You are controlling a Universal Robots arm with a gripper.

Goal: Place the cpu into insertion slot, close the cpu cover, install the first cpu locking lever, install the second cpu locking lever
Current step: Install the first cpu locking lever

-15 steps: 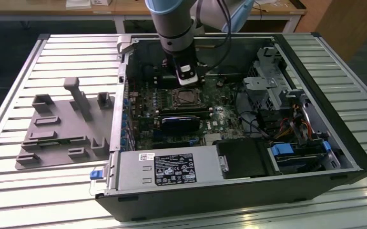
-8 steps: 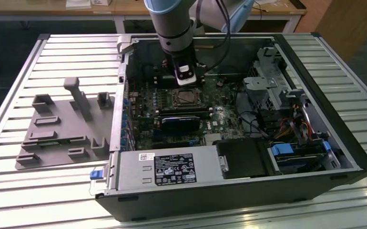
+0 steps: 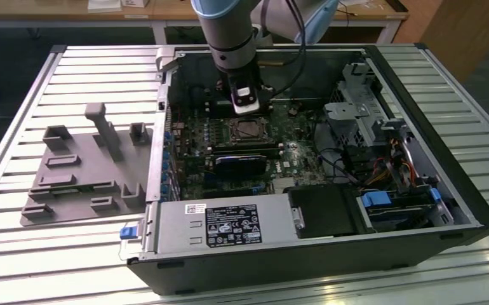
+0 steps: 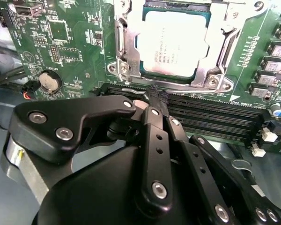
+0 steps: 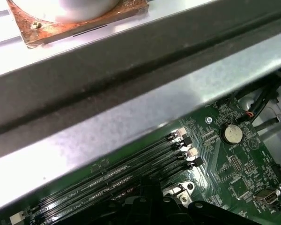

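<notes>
Big black open-sided PC tower case (image 3: 312,254) lies on its side on a slatted silver metal table (image 3: 24,248), w/ a grey plastic fixture plate w/ upright holders (image 3: 84,171) at abt 9 o'clock of the case in the exterior view. Inside the case, the green circuit board (image 3: 194,152) fills the middle, a silver-grey metal box w/ black label (image 3: 227,223) at its 6 o'clock, cable bundle & drive bays at 3 o'clock. Grey & blue robot arm (image 3: 227,32) drops in from 12 o'clock; its black multi-link gripper (image 4: 155,99) hangs just above the board, tips over the long narrow black memory slots (image 4: 210,117), right beside the socket's edge. Fingers (image 4: 154,140) are pressed together to a narrow point, nothing visible between them; whether the tips touch the board — can't tell. The insertion slot (image 4: 173,42), square socket w/ silver rim, sits at 12 o'clock of the tips in the second wrist view. The cpu (image 4: 171,42), flat dull silver-grey square chip, already lies seated in it. The cpu cover (image 4: 126,42), thin silver frame w/ square window, lies flat down around the chip, chip showing thru the window. Round silver coin battery (image 4: 49,80) at 9 o'clock of the socket, also in the first wrist view (image 5: 232,134).
</notes>
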